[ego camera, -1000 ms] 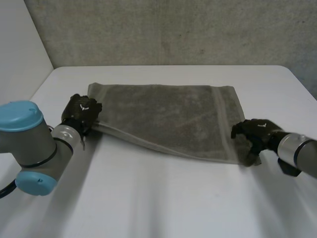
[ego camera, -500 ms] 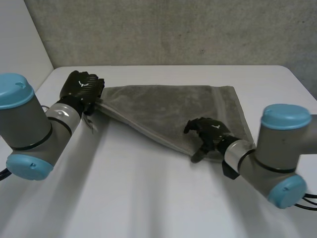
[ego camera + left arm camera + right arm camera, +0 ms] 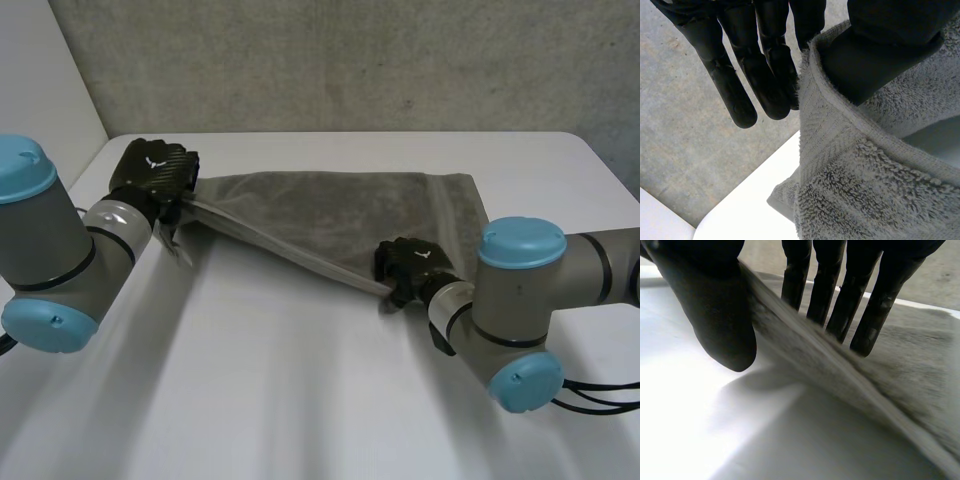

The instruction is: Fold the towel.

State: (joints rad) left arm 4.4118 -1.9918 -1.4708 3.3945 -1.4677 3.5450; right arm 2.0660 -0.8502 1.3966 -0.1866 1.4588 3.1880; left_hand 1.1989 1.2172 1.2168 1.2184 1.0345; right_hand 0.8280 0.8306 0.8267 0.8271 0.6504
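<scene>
The grey towel (image 3: 340,215) lies on the white table (image 3: 300,400), its near edge drawn into a taut diagonal between my two hands. My left hand (image 3: 155,170) holds the towel's left corner raised off the table at the back left. In the left wrist view the towel's hem (image 3: 840,130) is pinched between the thumb and the straight fingers (image 3: 765,70). My right hand (image 3: 408,262) sits at the near end of that diagonal edge. There the towel's edge (image 3: 805,350) runs between the thumb (image 3: 715,310) and the fingers (image 3: 840,300), which close on it.
A rough concrete wall (image 3: 350,60) stands behind the table. The towel's striped right border (image 3: 465,215) lies flat toward the back right. Bare tabletop stretches in front of the towel. My right arm's elbow (image 3: 520,300) hangs over the near right.
My right hand has travelled left from the near right corner, sliding along the towel's edge, and its fingers have closed. My left hand has lifted its corner toward the back.
</scene>
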